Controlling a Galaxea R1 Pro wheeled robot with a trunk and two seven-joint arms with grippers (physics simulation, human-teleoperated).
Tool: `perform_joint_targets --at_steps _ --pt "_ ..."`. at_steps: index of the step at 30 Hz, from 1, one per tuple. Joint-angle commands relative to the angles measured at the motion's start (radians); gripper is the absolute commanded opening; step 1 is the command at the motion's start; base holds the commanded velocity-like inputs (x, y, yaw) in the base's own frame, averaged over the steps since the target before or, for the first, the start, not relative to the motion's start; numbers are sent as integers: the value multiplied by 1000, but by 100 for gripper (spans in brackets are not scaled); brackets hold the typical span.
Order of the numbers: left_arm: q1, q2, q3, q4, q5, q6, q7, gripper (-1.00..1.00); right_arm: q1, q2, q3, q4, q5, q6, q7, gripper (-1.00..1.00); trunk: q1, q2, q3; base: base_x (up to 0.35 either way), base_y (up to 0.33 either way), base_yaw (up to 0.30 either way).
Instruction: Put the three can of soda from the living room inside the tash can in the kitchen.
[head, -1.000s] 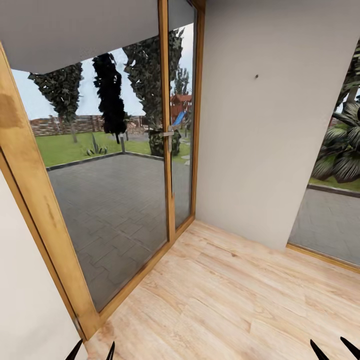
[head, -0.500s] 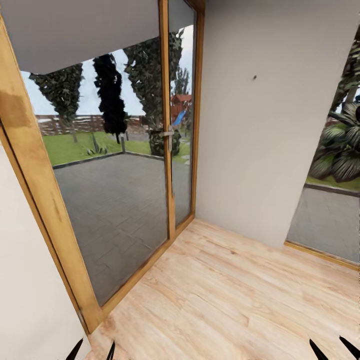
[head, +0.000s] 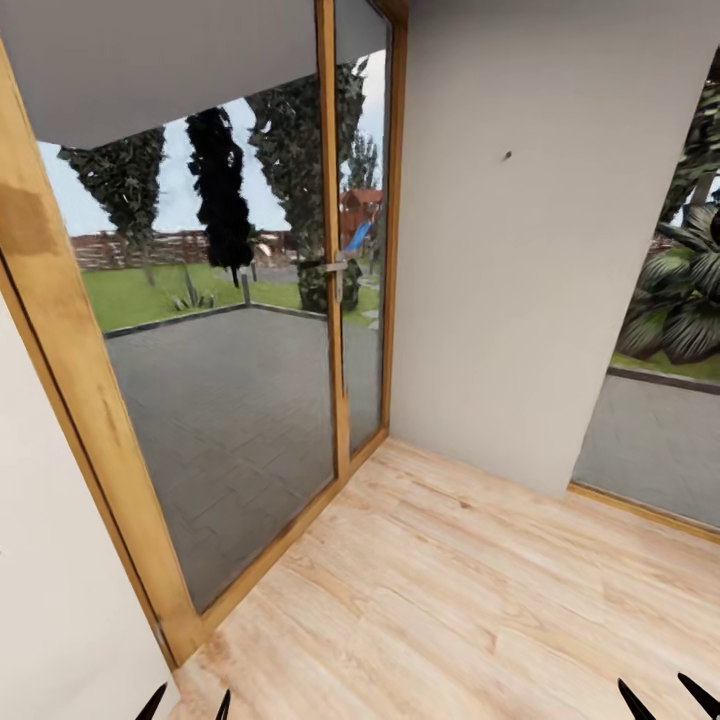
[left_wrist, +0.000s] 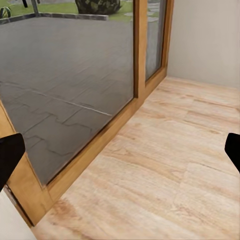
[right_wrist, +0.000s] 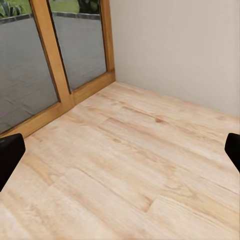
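Observation:
The soda cans and the trash can are out of view. I face a room corner with a light wood plank floor (head: 470, 600). The black fingertips of my left gripper (head: 187, 705) poke up at the lower edge of the head view, and those of my right gripper (head: 668, 700) at its lower right. In the left wrist view the left gripper (left_wrist: 120, 152) is open, its fingers (left_wrist: 9, 155) far apart over bare floor. The right gripper (right_wrist: 120, 152) is likewise open above the planks, holding nothing.
A wood-framed glass door (head: 240, 420) with a metal handle (head: 335, 267) stands ahead on the left, with a paved terrace behind it. A grey wall (head: 520, 250) fills the corner ahead. Another glazed opening (head: 660, 430) is at the right. A white wall (head: 50, 560) is close on my left.
The whole picture has shifted slightly, so the camera has moved a little back from the corner. Both grippers hold the same pose and stay open.

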Motion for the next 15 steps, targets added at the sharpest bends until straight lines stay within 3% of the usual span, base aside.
perform_joint_targets --at_steps 1,15 --pt "0 0 0 1 0 1 0 100 0 0 0 0 0 0 0 100 0 0 0 223 -80 0" --pt "0 0 -1 4 -1 4 -1 100 0 -1 1 9 0 -3 0 100 0 0 0 280 -134 0"
